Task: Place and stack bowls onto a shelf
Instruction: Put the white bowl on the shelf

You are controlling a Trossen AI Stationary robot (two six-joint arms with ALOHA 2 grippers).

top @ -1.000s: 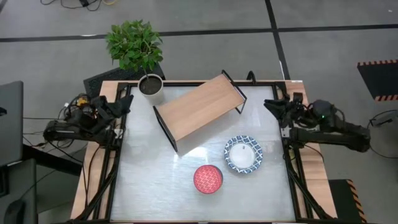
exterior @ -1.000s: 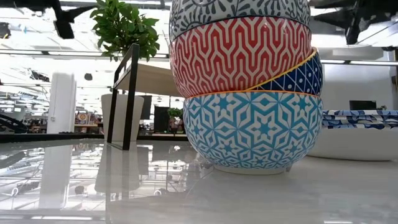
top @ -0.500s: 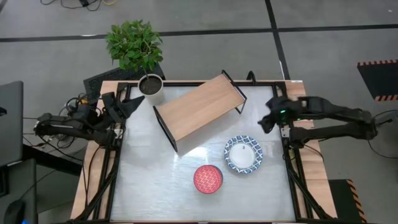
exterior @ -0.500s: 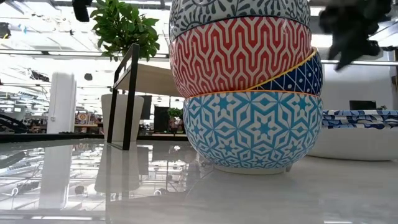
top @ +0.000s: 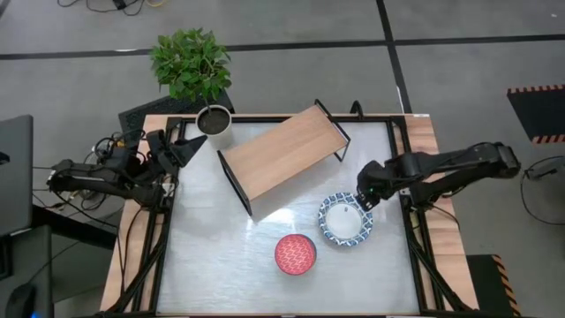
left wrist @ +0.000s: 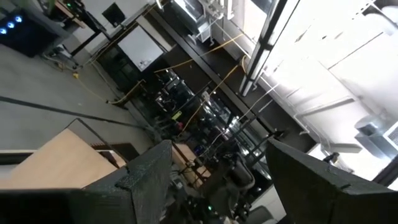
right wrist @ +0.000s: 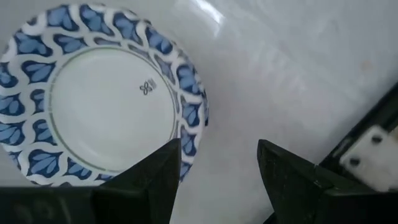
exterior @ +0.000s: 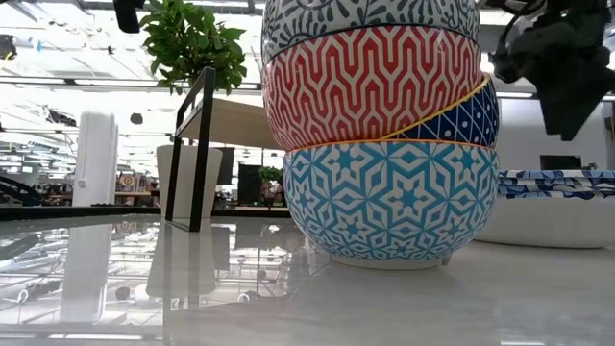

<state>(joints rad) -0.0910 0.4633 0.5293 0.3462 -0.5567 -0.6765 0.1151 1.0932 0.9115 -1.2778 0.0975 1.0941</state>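
Note:
A wide blue-and-white bowl (top: 346, 220) with a plain white centre sits upright on the table right of centre; it also shows in the right wrist view (right wrist: 102, 112). My right gripper (top: 366, 191) hovers open over that bowl's far right rim (right wrist: 217, 165), touching nothing. A stack of nested patterned bowls (top: 295, 254) stands on its foot near the table's near edge and fills the low view (exterior: 380, 135). The wooden-topped shelf (top: 282, 152) stands slanted at the far middle. My left gripper (top: 181, 148) waits open at the table's left edge.
A white plant pot (top: 214, 124) with dark soil stands at the far left corner beside the shelf's left end, with a leafy plant (top: 190, 62) beyond the table. Black frame rails (top: 413, 238) run along both table sides. Bare tabletop (top: 212, 247) lies near left.
My right arm has swung from the table's right edge toward the middle and come down over the wide blue-and-white bowl's far right rim. My left gripper has shifted slightly toward the plant pot. Bowls and shelf have stayed put.

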